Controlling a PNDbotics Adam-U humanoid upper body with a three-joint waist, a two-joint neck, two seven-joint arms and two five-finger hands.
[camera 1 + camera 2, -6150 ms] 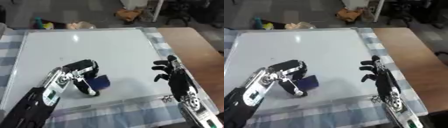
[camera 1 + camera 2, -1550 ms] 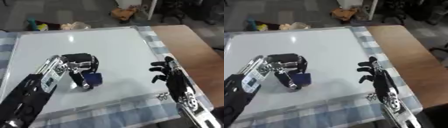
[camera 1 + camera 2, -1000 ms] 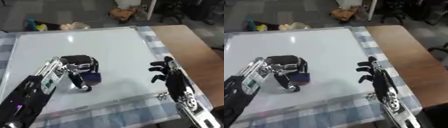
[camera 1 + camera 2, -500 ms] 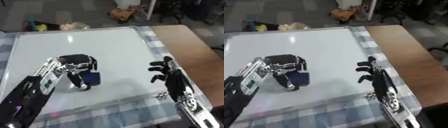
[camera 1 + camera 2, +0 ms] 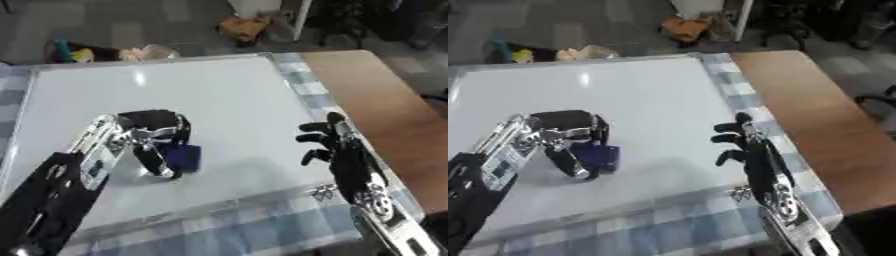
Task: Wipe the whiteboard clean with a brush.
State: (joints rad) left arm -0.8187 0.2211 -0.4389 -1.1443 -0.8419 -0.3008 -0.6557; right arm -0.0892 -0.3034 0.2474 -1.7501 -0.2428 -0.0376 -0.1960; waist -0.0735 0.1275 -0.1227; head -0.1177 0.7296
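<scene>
A white whiteboard lies flat on a blue-and-white checked cloth. I see no marks on its surface. My left hand rests on the board's lower left part, fingers curled round a small dark blue brush pressed to the board. My right hand hovers over the board's lower right corner, fingers loosely bent, holding nothing.
A brown wooden table top shows to the right of the checked cloth. On the floor beyond the board's far edge lie coloured items and a cardboard box.
My left hand has slid the brush slightly over the board's lower left area. The right hand has stayed in place.
</scene>
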